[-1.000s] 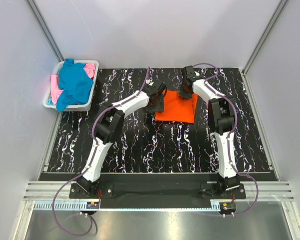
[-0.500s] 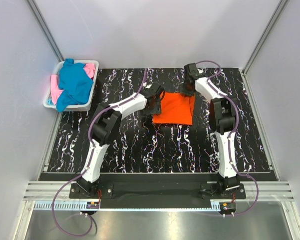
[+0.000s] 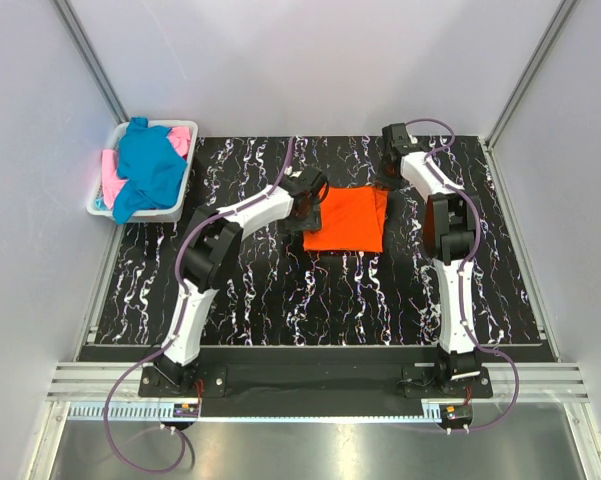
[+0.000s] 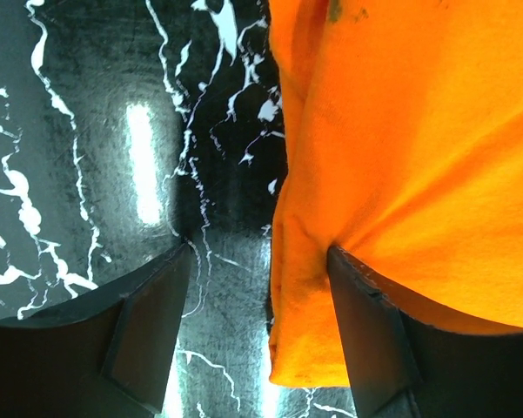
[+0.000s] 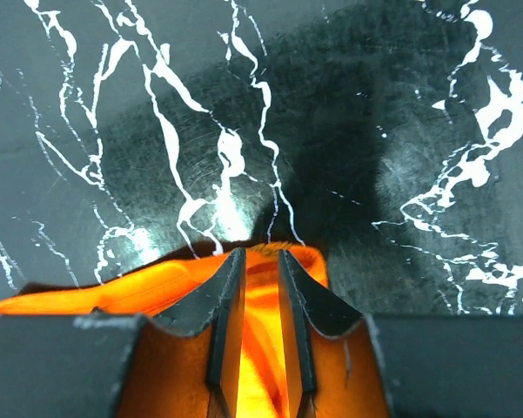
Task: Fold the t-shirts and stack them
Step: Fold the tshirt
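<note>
Your left gripper (image 4: 259, 254) has its jaws spread wide, gripping nothing, straddling the left edge of the folded bright orange cloth t-shirt (image 3: 348, 221) on the black white-veined table (image 3: 260, 290). Your right gripper (image 5: 260, 261) is part open at the shirt's far right corner, holding nothing.

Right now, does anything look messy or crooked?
Yes. The teal t-shirt and pink t-shirt are crumpled in a heap, spilling over the white basket at the far left. The folded orange t-shirt lies a bit crooked, its left edge slanted and rumpled.
</note>
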`<state>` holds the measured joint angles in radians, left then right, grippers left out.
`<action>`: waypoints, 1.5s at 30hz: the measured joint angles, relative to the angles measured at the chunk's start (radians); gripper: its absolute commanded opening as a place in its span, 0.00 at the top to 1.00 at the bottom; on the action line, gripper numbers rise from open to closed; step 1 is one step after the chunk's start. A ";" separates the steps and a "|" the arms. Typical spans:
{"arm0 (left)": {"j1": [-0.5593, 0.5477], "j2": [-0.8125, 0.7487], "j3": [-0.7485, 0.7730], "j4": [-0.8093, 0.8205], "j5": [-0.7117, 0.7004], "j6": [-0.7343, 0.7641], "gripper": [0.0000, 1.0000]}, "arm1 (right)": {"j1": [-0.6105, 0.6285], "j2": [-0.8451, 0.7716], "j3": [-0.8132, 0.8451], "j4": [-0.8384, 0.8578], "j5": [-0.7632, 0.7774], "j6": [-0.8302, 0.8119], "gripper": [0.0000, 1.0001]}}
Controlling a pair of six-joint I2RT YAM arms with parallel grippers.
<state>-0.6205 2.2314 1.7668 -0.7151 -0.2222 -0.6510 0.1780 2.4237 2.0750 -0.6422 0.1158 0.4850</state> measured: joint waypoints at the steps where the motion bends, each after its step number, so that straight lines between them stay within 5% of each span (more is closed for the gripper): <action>1: 0.000 -0.002 0.000 -0.006 0.000 0.000 0.30 | 0.002 -0.001 0.000 0.001 0.005 -0.006 0.71; 9: 0.000 -0.045 -0.003 -0.087 0.002 0.042 0.26 | 0.004 -0.087 -0.073 -0.021 0.053 -0.053 0.70; 21: 0.000 -0.149 0.073 -0.122 0.020 0.063 0.29 | 0.023 -0.422 -0.339 -0.012 -0.003 -0.057 0.70; 34: 0.096 0.137 0.450 -0.117 0.167 0.022 0.41 | 0.225 -0.608 -0.675 -0.009 -0.056 -0.028 0.71; 45: 0.084 0.270 0.499 -0.115 0.224 -0.002 0.41 | 0.225 -0.621 -0.742 0.034 -0.091 -0.008 0.71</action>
<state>-0.5362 2.5019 2.2662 -0.8299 0.0017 -0.6529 0.4030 1.8027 1.3331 -0.6086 0.0246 0.4767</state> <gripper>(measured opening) 0.582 0.295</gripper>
